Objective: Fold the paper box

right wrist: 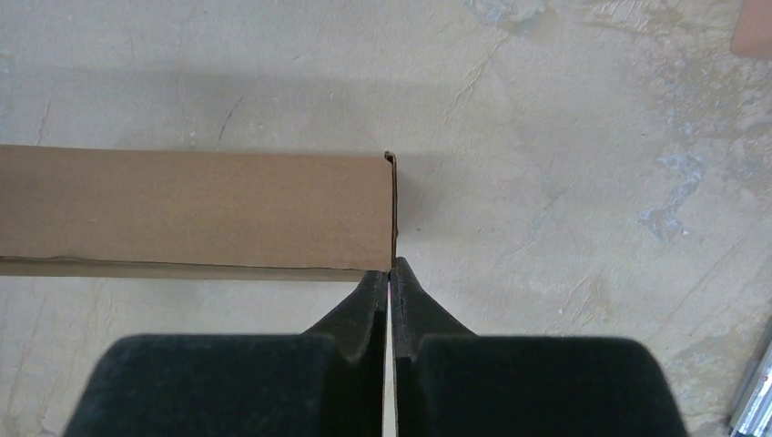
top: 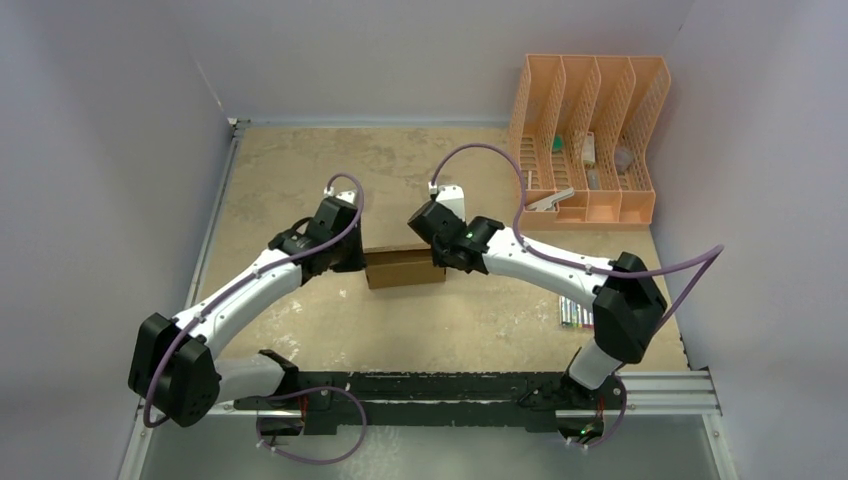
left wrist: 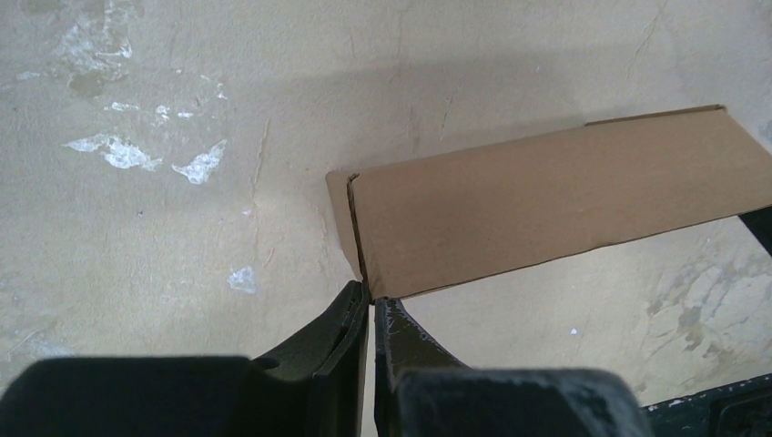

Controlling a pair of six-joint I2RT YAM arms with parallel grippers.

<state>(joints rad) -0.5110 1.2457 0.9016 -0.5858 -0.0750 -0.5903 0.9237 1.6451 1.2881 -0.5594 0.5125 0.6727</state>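
Observation:
The paper box is a small plain brown carton lying on its side at the middle of the table, between the two arms. My left gripper is at the box's left end. In the left wrist view the left gripper is shut, with its tips pinching the lower corner of the end flap of the box. My right gripper is at the box's right end. In the right wrist view the right gripper is shut on the thin end-flap edge of the box.
An orange plastic file rack holding small items stands at the back right. A pack of coloured markers lies near the right arm's elbow. A metal rail runs along the near edge. Walls close off the left and back.

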